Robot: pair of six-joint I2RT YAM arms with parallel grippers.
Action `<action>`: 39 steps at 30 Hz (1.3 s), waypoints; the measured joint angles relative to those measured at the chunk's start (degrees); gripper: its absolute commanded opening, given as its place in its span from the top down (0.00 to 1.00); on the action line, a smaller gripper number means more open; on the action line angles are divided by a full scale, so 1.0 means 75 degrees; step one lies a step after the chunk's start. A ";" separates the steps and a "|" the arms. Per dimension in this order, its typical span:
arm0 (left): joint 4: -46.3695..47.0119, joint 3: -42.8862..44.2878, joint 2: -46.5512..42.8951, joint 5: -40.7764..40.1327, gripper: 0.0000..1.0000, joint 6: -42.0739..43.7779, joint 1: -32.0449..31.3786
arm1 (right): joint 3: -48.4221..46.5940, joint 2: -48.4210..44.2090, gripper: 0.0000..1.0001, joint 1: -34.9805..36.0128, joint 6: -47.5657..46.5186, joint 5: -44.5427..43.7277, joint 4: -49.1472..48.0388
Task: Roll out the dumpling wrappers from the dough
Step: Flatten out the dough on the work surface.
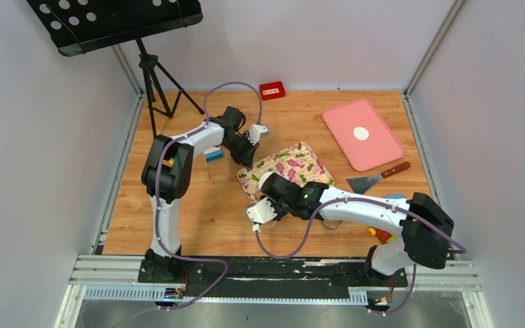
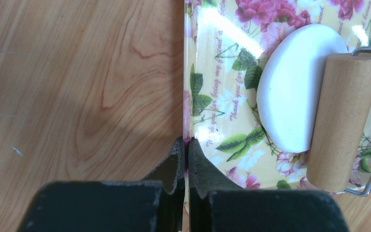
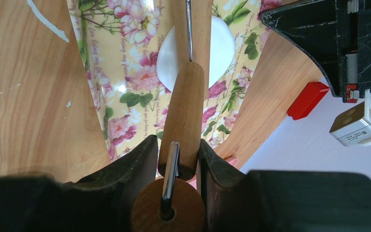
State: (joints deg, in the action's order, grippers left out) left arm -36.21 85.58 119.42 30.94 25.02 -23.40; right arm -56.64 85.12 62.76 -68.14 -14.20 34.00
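Rolling pin (image 2: 344, 121) against the dough (image 2: 292, 92) on the floral mat (image 2: 222, 121), centre frame.
Left gripper (image 2: 186, 157), fingers together, sits at the mat's left edge; the dough, a white oval, lies mid-mat. Right gripper (image 3: 178, 159) is clamped on the pin's wooden handle (image 3: 183, 116). Upper right, one dumpling wrapper (image 1: 361, 133) rests on the pink tray (image 1: 385, 156).

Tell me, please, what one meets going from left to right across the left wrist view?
Wooden table → flowered mat → dough → rolling pin.
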 measured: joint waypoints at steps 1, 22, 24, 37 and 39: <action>-0.0003 0.0000 0.0000 0.0000 1.00 0.0000 0.0000 | 0.0012 -0.0009 1.00 0.0017 0.0020 -0.0012 0.0006; 0.0000 0.0000 0.0000 0.0000 1.00 0.0000 0.0000 | -0.0015 -0.0204 1.00 0.0280 0.0277 -0.0029 0.0787; 0.0000 0.0000 0.0000 0.0000 1.00 0.0003 0.0000 | -0.0052 -0.0236 1.00 0.0291 0.0283 -0.0003 0.0930; 0.0000 0.0000 -0.0006 -0.0029 1.00 0.0003 -0.0012 | -0.0367 -0.0463 1.00 0.0093 0.0810 0.0189 0.1880; -0.0003 0.0000 -0.0006 -0.0029 1.00 0.0000 -0.0012 | -0.0618 -0.0478 1.00 -0.0233 0.0935 0.0399 0.2087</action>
State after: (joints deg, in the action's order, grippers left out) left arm -36.23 85.58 119.37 30.72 25.02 -23.49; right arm -61.28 81.54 61.01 -61.12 -11.20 49.65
